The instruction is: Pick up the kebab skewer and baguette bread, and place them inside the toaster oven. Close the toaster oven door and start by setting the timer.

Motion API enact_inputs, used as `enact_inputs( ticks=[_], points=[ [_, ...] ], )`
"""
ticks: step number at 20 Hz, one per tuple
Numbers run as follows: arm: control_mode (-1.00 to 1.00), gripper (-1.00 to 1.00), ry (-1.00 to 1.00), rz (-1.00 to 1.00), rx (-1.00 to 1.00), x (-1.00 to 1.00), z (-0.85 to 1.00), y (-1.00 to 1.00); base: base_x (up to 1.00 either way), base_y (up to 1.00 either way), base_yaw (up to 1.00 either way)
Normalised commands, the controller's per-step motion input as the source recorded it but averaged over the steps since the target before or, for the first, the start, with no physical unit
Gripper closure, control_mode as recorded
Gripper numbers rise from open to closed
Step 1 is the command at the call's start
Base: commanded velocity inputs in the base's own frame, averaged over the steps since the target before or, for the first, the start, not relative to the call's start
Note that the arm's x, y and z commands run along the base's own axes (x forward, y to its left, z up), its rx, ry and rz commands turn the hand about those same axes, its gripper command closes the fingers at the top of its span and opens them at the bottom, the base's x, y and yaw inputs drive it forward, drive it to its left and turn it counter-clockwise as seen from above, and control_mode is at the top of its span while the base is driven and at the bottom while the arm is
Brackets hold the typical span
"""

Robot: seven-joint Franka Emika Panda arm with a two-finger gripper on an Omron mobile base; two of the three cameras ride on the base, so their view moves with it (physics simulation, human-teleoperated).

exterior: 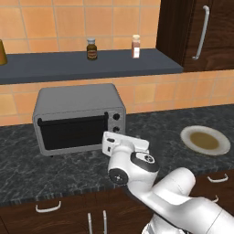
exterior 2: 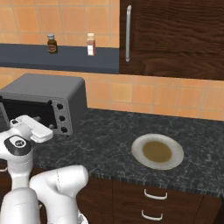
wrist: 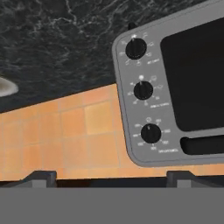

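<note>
The grey toaster oven [exterior: 77, 98] [exterior 2: 43, 87] stands on the dark counter, and its toaster oven door [exterior: 73, 132] [wrist: 197, 74] is closed, dark glass facing out. My gripper [wrist: 111, 178] hovers close in front of the oven's right side. It is open, with nothing between the fingertips [wrist: 41, 177]. The hand view is rolled upside down and looks at the three black knobs [wrist: 143, 90] and the bar handle [wrist: 203, 144]. The white hand [exterior: 119, 142] [exterior 2: 33, 127] sits level with the knob panel [exterior: 116, 122] [exterior 2: 62, 118]. The kebab skewer and baguette bread are hidden.
A white plate [exterior: 187, 137] [exterior 2: 138, 151] with a brownish centre lies on the counter to the right. Above the oven, a dark shelf [exterior: 55, 66] carries two small bottles [exterior: 92, 49] [exterior: 135, 46]. A dark wood cabinet [exterior: 215, 32] stands at the right.
</note>
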Motion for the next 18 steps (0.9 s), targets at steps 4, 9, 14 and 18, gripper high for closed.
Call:
enact_inputs(
  ticks=[4,9,14,18],
  points=[
    [-1.0,-1.0,0.0,0.0,-0.16,0.37,-0.01,0.0,0.0,0.0,0.0],
    [-1.0,-1.0,0.0,0.0,-0.17,0.26,-0.15,0.0,0.0,0.0,0.0],
    [-1.0,-1.0,0.0,0.0,-0.14,0.13,-0.34,-0.01,0.0,0.0,0.0],
    [-1.0,-1.0,0.0,0.0,-0.08,0.16,-0.26,-0.15,0.0,0.0,0.0]
  ],
)
